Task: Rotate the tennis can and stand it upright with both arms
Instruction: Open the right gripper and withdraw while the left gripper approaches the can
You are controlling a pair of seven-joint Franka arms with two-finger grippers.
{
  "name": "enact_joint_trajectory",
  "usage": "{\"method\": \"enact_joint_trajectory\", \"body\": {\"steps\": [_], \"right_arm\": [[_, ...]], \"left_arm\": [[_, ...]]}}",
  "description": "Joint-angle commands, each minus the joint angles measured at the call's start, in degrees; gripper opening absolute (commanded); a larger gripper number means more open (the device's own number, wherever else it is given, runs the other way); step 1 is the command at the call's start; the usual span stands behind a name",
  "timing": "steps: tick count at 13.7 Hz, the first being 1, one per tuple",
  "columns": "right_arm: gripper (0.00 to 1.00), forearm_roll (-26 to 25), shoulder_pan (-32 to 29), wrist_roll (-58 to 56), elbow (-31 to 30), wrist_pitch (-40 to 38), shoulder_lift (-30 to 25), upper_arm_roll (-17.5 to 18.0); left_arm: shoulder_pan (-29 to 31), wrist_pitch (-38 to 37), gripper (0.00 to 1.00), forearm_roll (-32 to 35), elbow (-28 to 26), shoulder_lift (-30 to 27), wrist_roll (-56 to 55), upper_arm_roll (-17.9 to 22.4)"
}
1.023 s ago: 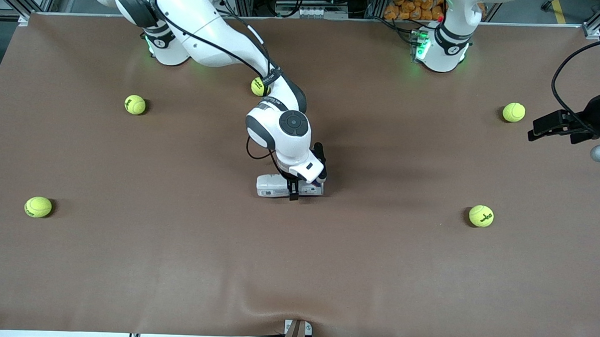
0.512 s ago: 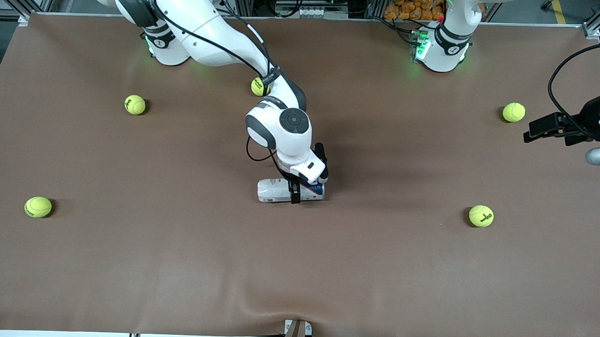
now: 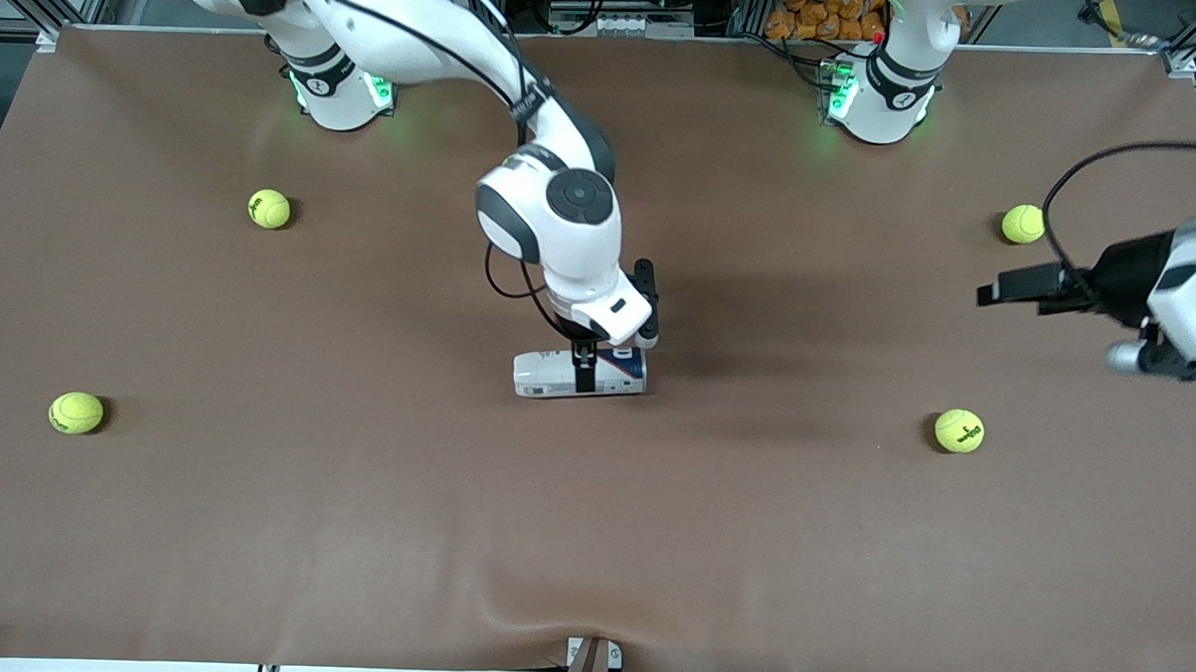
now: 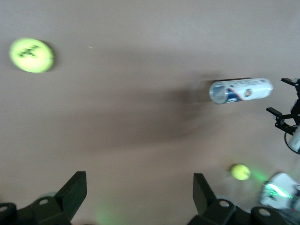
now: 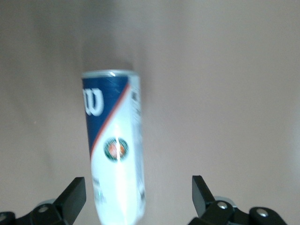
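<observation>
Tennis can: I see the tennis can lying on its side near the middle of the tabletop, its long axis running between the two arms' ends. From the right wrist view the navy part of the label with the white W sits toward one end, the white part toward the other.

Right hand: my right hand hangs well above the can's middle, fingers spread wide. In the right wrist view the can lies off-centre between the fingertips, closer to one of them; nothing is gripped.

Left hand: my left hand is up in the air over the left arm's end of the tabletop, well apart from the can, fingers spread and holding nothing. Its wrist view shows the can far off.

Tennis balls: four tennis balls show in the front view, two toward the right arm's end and two toward the left arm's end, all well apart from the can.
</observation>
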Motion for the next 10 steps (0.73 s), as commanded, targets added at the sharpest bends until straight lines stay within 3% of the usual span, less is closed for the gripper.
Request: {"method": "enact_joint_trajectory", "body": {"steps": [1, 5, 10], "right_arm": [[1.00, 1.0, -4.6, 4.1, -1.7, -2.8, -5.1, 0.4], [1.00, 1.0, -11.2, 10.1, -1.8, -5.7, -9.9, 0.3], [1.00, 1.0, -19.0, 16.5, -2.8, -13.0, -17.2, 0.2]], "left_arm": [[0.7, -0.1, 1.00, -5.7, 0.9, 4.4, 1.1, -0.4], [-0.2, 1.7, 1.00, -16.0, -0.2, 10.6, 4.2, -0.8], [-4.8, 12.7, 1.00, -23.9, -8.9, 11.1, 8.1, -0.9]]}}
